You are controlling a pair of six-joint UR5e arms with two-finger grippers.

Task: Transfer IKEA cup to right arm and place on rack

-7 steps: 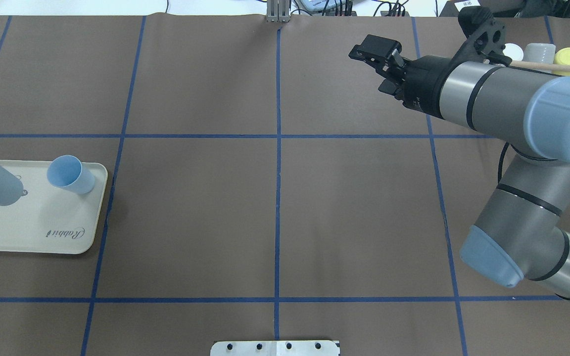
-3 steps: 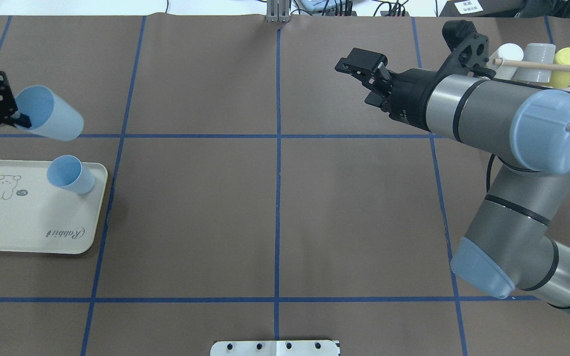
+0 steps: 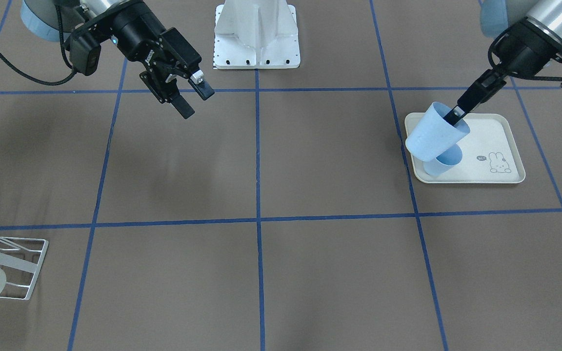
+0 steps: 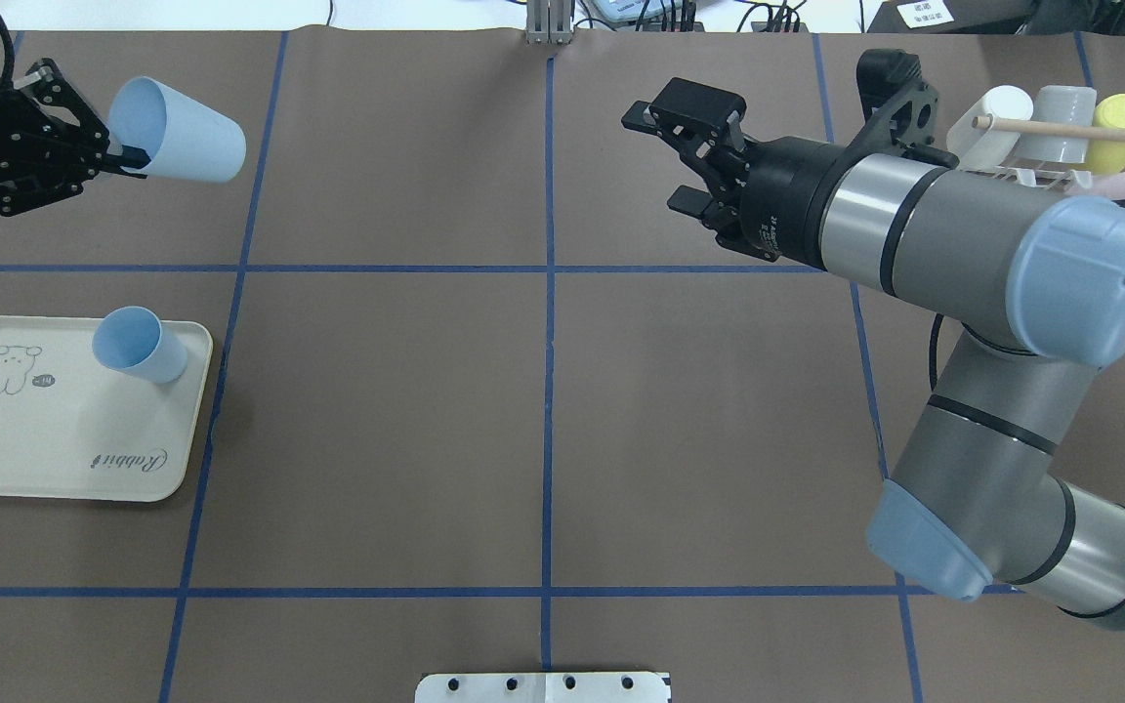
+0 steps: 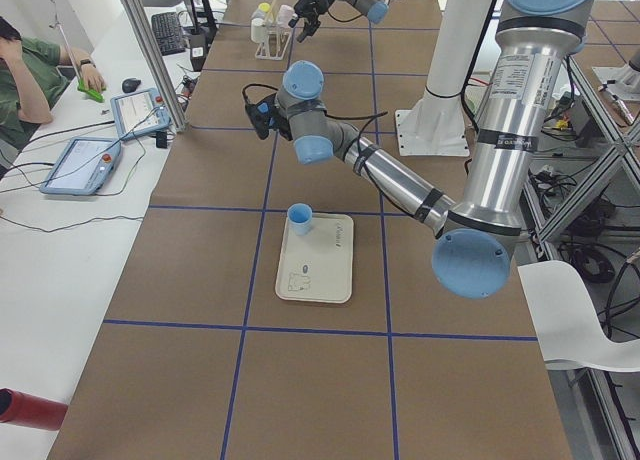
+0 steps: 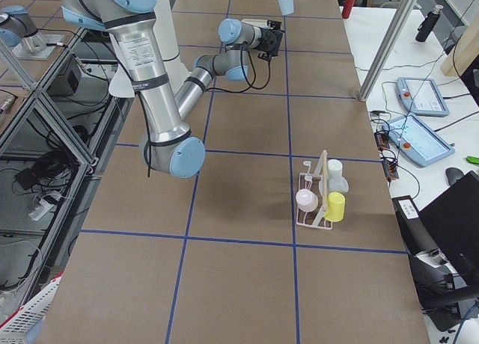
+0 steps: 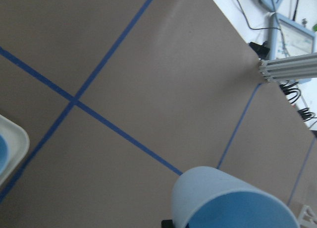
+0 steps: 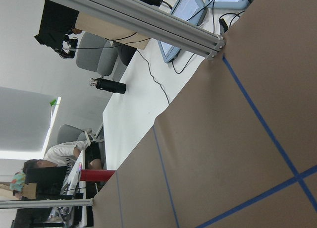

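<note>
A light blue IKEA cup (image 4: pixel 182 137) hangs tilted in the air above the table's far left, its mouth facing my left gripper (image 4: pixel 128 156). That gripper is shut on the cup's rim, one finger inside the cup. In the front-facing view the same cup (image 3: pixel 434 134) hangs over the tray's edge. The left wrist view has the cup (image 7: pixel 233 198) at its bottom edge. My right gripper (image 4: pixel 665 161) is open and holds nothing, right of the centre line, pointing left. The white wire rack (image 4: pixel 1041 161) stands at the far right behind the right arm.
A second light blue cup (image 4: pixel 138 344) stands on the cream rabbit-print tray (image 4: pixel 55 449) at the left. The rack (image 3: pixel 12 263) holds white, grey, yellow and pink cups and a wooden dowel. People sit at a desk beyond the table's far edge.
My left gripper has carried the blue cup from over the tray toward the far edge and to the right. My right gripper has moved left toward the centre line.
</note>
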